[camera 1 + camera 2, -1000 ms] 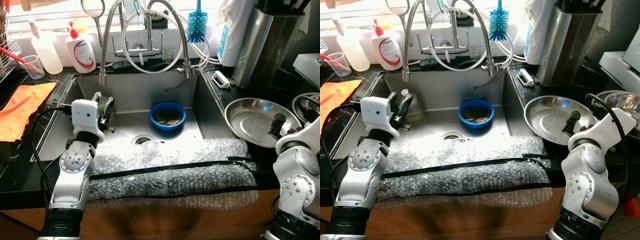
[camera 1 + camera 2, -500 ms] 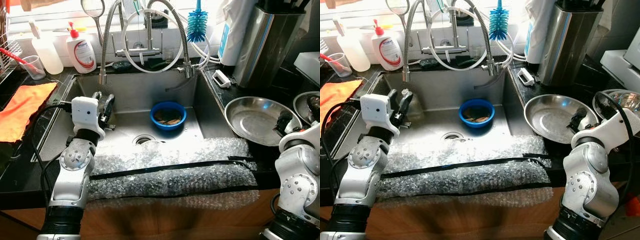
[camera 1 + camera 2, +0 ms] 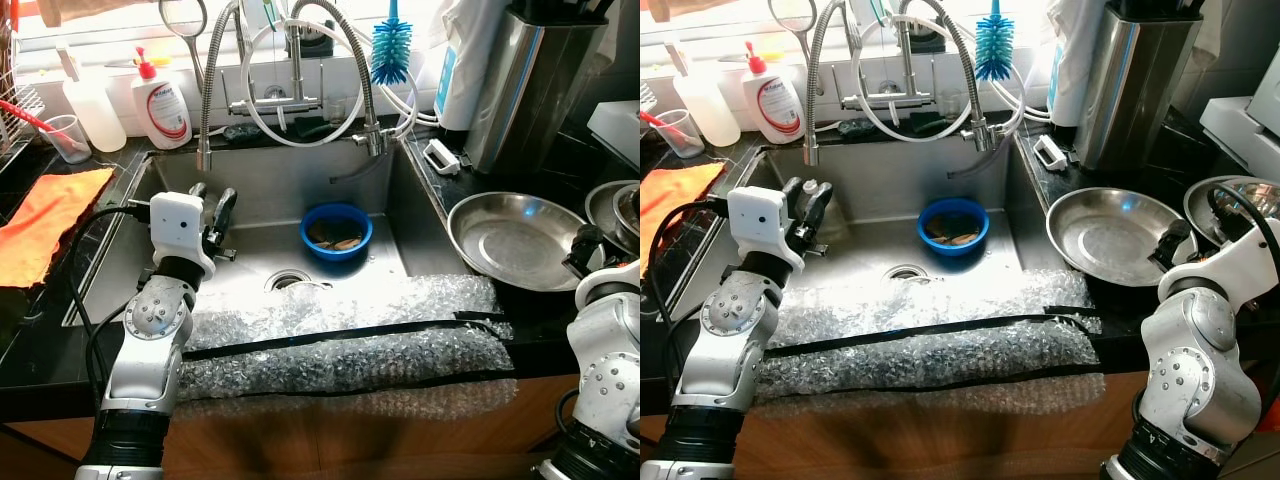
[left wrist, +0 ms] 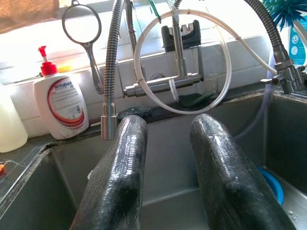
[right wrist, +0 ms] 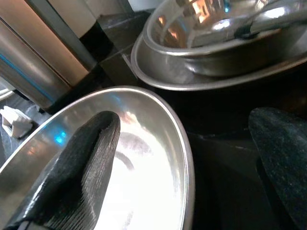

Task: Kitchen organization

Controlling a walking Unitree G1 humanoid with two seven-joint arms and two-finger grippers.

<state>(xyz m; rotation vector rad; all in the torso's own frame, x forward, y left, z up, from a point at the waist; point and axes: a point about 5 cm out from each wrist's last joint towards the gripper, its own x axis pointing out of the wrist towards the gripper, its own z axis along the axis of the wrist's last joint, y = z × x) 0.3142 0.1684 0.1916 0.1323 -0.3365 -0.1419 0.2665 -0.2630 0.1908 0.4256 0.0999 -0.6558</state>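
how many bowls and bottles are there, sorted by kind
Steel bowls: 3, big and stacked right
Blue bowls: 1, in sink
Soap bottles: 1, red pump
Clear bottles: 2
Total: 7

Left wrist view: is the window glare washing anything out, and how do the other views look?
Left wrist view: backlight blows out the window behind the faucet; left hand fingers sharp. Eye views: glare on the sink floor. Right wrist view: steel pan shows a bright reflection.
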